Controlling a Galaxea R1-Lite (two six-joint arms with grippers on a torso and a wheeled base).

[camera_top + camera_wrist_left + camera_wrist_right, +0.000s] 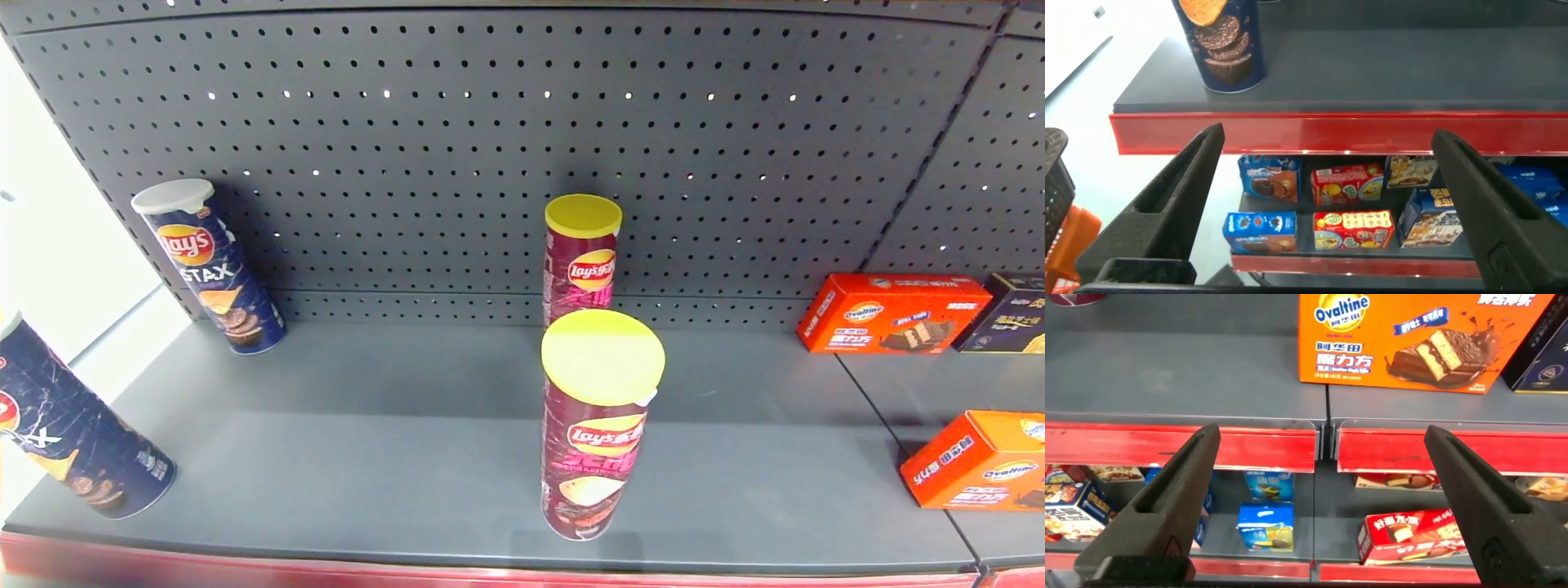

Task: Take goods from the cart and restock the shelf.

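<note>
Left gripper (1328, 137): jaws wide apart, nothing held. It faces the red shelf edge (1290, 131). Just past that edge, off to one finger's side, the front navy chip can (1226, 41) stands upright on the grey shelf (1413, 73).

Right gripper (1323, 434): jaws equally wide, nothing held, facing the same red edge. Directly beyond it an orange wafer box (1413, 339) lies near the shelf front.

My wrist views add the lower tier beneath both grippers, stocked with small blue boxes (1261, 229) and a red box (1413, 535).

My head view adds the rest of the shelf, farther from my grippers. A rear navy chip can (208, 265) stands against the perforated back panel (490, 122). Two maroon chip cans with yellow lids stand upright and apart, front (600, 425) and rear (581, 257). There is also a second orange box (890, 314).
</note>
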